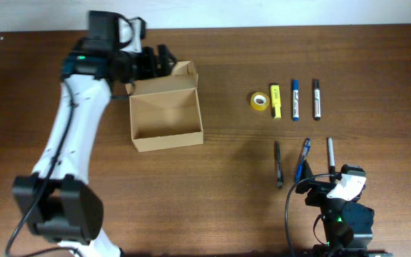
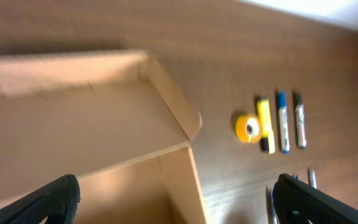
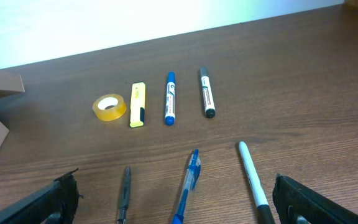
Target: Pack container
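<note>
Cardboard box (image 1: 168, 140), upper left of overhead frame: lid open, interior empty. Left gripper (image 2: 176, 186): jaws wide, nothing held, over the box's upper edge. Right gripper (image 3: 176, 186): wide, empty, lower right. Unpacked, right of centre: tape (image 1: 260, 101), highlighter (image 1: 276, 101), two markers (image 1: 295, 99), three pens (image 1: 303, 158). Packing judged not begun.

The left arm (image 1: 63, 135) has white links between black joint housings, with a green light (image 1: 82, 57) near its wrist. The right arm (image 1: 347, 184) is black with a white shell, a green light (image 1: 337, 219) and a looping black cable (image 1: 288, 214).
</note>
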{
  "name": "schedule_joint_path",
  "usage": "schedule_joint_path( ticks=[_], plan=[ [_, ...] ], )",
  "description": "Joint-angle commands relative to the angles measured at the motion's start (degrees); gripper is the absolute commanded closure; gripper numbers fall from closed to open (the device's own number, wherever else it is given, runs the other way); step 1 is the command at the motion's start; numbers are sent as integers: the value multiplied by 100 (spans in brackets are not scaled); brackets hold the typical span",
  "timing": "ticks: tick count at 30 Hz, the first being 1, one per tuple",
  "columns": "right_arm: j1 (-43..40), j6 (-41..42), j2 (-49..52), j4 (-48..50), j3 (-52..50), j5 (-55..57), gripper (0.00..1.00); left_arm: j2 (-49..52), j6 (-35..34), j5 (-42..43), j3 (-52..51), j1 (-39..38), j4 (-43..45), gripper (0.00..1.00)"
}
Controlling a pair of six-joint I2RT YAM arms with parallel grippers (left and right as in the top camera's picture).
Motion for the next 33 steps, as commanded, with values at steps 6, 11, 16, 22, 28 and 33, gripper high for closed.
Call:
schedule_joint_path(
  ticks=[6, 11, 16, 22, 28, 33],
  plan=[
    [-37, 46, -48, 2, -44, -11, 1, 341, -1222, -2352, 122, -1729, -551, 0],
    [-37, 46, -48, 2, -44, -11, 1, 573, -1941, -2865, 122, -2166, -710, 0],
    [-37, 46, -48, 2, -44, -11, 1, 929, -2356, -2870, 122, -2133, -835, 1],
    [-37, 46, -48, 2, -44, -11, 1, 1346, -2535, -2800, 122, -2100, -831, 1],
    [-37, 46, -48, 2, -44, -11, 1, 1711, -2535, -2555, 122, -2098, -839, 83],
    [-37, 46, -48, 2, -44, -11, 1, 1720, -2529, -2332, 205, -2096, -782, 98]
  ],
)
